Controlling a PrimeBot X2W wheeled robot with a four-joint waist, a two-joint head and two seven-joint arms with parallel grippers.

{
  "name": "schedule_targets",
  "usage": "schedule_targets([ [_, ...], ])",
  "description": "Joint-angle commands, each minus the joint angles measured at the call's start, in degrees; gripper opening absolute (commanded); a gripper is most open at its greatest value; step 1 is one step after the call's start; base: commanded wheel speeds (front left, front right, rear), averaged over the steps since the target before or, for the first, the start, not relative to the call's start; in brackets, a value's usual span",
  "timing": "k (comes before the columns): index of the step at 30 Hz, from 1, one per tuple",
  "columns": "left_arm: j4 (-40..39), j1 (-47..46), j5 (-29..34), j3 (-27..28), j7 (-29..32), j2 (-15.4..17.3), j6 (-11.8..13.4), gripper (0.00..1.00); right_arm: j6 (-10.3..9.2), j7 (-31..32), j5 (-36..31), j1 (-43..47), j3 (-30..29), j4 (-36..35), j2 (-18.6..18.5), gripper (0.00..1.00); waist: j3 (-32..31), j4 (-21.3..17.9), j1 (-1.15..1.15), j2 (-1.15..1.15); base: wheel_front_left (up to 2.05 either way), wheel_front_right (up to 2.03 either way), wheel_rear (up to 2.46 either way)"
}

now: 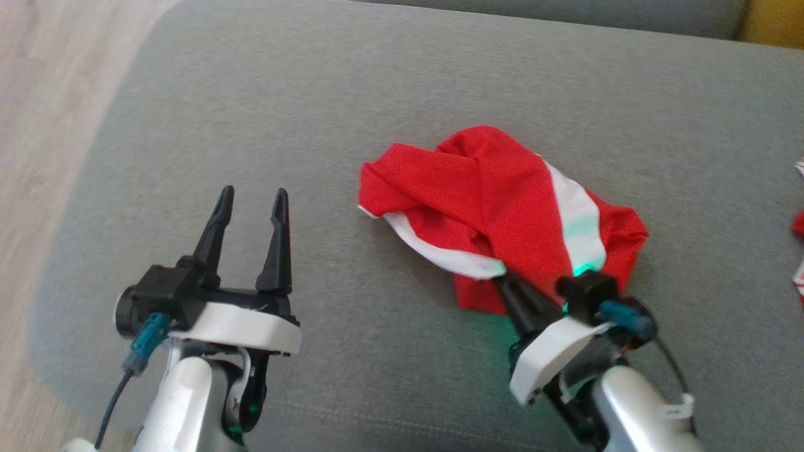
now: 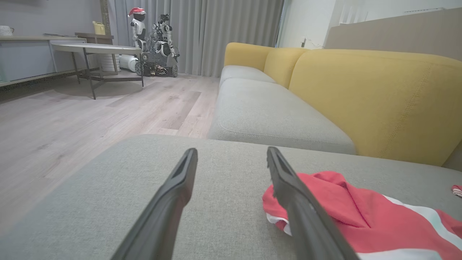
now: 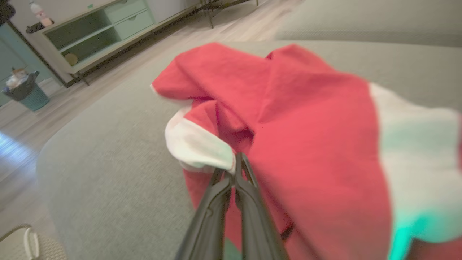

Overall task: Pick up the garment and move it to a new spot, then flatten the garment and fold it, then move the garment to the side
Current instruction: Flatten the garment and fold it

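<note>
Far left in head view, pale wood floor runs alongside the grey sofa seat. L gripper hovers over the seat's left part. Its fingers are spread wide w/ nothing btwn them and bare grey fabric below.

Centre-right is the garment, red w/ white bands, crumpled in a heap on the seat and well clear of L gripper. One white band runs along its near-left edge. A wider one crosses the right side, tinted green near the bottom.

R gripper sits at the heap's near edge, tips buried in cloth. Right wrist view shows both fingers pinched tight together on the garment, right where white hem meets red fabric. Most of the heap rests on the cushion. Can't tell if the gripped edge is off the seat.

At the far right edge there's a scrap of another red-and-white cloth, well apart from the garment.

Left wrist view bkgd, left to right: a table, a second robot in a Santa hat by grey curtains, and the yellow backrest.

Right wrist view has a bin and a sideboard at upper left.
</note>
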Motion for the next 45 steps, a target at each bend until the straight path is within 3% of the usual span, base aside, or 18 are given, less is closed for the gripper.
schedule_targets([
  [1, -2.4, -1.9, 0.9, 2.8, -0.7, 0.3, -0.4, 1.00, -0.05, 0.1, -1.1, 0.2, -1.2, -4.8, 0.1, 0.00, 0.4, -3.0, 0.00, 0.00, 0.00, 0.00, 0.00],
  [8, -2.5, -2.5, 1.8, 3.8, -0.7, 0.1, -1.3, 1.00, -0.05, 3.8, -3.8, 2.2, -10.7, -14.7, -0.3, 0.00, 1.6, -8.1, 0.00, 0.00, 0.00, 0.00, 0.00],
  [15, -2.1, -3.5, 2.4, 3.9, -0.7, 0.0, -2.0, 1.00, -0.05, 5.8, -5.5, 0.6, -18.7, -17.6, -1.5, 0.00, 2.8, -10.2, 0.00, 0.00, 0.00, 0.00, 0.00],
  [21, -1.9, -4.4, 2.6, 3.9, -0.7, -0.2, -2.5, 1.00, -0.05, 6.1, -5.9, -2.1, -26.7, -12.8, -3.7, 0.00, 4.4, -10.3, 0.00, 0.00, 0.00, 0.00, 0.00],
  [28, -1.6, -4.4, 2.7, 4.3, -0.7, -0.3, -2.7, 1.00, -0.05, 3.7, -5.2, -3.6, -27.3, -5.8, -3.6, 0.00, 5.2, -10.4, 0.00, 0.00, 0.00, 0.00, 0.00],
  [30, -1.5, -4.1, 2.8, 4.6, -0.7, -0.3, -2.7, 1.00, -0.05, 2.8, -5.1, -3.4, -26.9, -4.7, -3.4, 1.00, 4.9, -10.7, 0.00, 0.00, 0.00, 0.00, 0.00],
  [36, -1.0, -2.2, 3.1, 5.6, -0.7, -0.3, -2.5, 1.00, -0.05, 0.2, -4.4, -0.4, -25.1, -5.7, -2.6, 1.00, 2.5, -12.0, 0.00, 0.00, 0.00, 0.00, 0.00],
  [45, -0.5, 2.2, 3.4, 7.1, -0.7, -0.1, -2.2, 1.00, -0.05, 1.0, -4.7, 7.0, -22.5, -15.7, -2.2, 1.00, -1.6, -13.8, 0.00, 0.00, 0.00, 0.00, 0.00],
])
